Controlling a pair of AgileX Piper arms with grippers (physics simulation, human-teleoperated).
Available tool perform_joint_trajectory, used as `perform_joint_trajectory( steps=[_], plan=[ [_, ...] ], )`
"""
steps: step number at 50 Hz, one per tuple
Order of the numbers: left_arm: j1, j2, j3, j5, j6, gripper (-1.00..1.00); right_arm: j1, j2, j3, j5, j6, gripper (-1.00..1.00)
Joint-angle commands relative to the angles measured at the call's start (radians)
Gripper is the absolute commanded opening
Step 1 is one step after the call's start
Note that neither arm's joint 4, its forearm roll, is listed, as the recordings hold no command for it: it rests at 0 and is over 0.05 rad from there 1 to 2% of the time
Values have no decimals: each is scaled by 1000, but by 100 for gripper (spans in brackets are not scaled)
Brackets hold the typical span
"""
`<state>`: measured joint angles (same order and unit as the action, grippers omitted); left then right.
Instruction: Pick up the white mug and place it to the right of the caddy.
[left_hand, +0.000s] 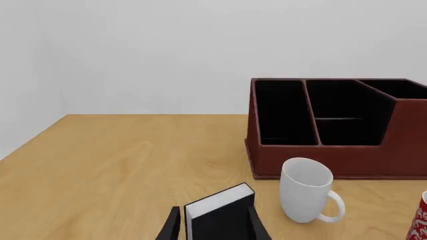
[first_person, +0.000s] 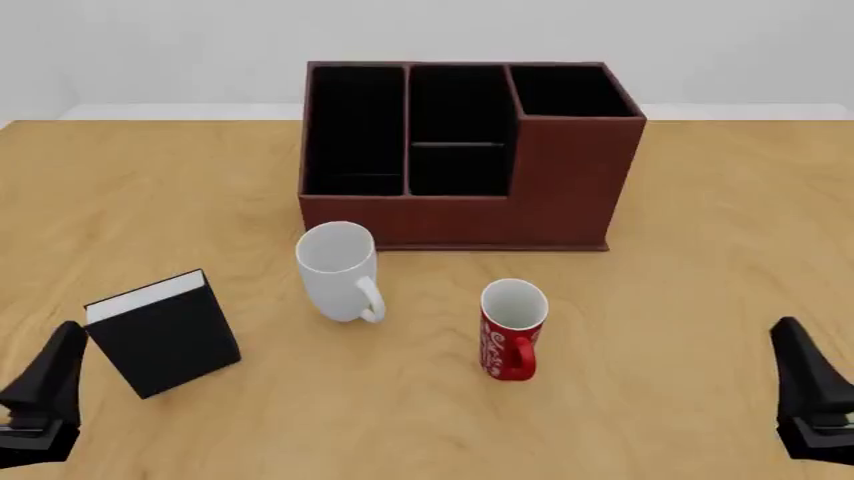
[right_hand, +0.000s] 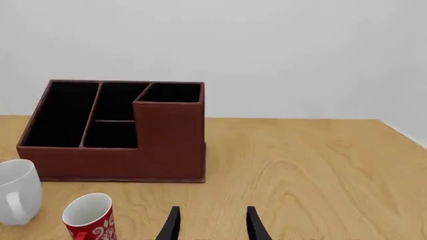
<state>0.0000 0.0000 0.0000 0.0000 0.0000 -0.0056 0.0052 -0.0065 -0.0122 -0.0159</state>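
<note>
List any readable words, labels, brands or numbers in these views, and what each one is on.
None can be read.
Glossy white cylindrical mug: plain, no markings.
Red mug with white patterning: decorative swirls only, no legible letters.
Reddish-brown box-shaped caddy: no label on its visible faces.
Black book with white pages: the cover that shows is blank.

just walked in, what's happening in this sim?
Nothing is held yet. The left gripper and right gripper sit open at the near table edge. The white mug stands upright in front of the caddy, with the red mug to its right and a black book to its left. The spot right of the caddy holds nothing.
</note>
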Motion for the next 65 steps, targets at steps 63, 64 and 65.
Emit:
perform_joint_trajectory(
  steps=[63, 64, 65],
  plan=[
    [0, 0, 0, 0, 0, 100, 348, 501, -791, 262, -287, 100],
    [0, 0, 0, 0, 0, 100, 356, 524, -803, 268, -293, 100],
    [0, 0, 0, 0, 0, 100, 357, 539, -815, 271, -290, 100]
  ],
)
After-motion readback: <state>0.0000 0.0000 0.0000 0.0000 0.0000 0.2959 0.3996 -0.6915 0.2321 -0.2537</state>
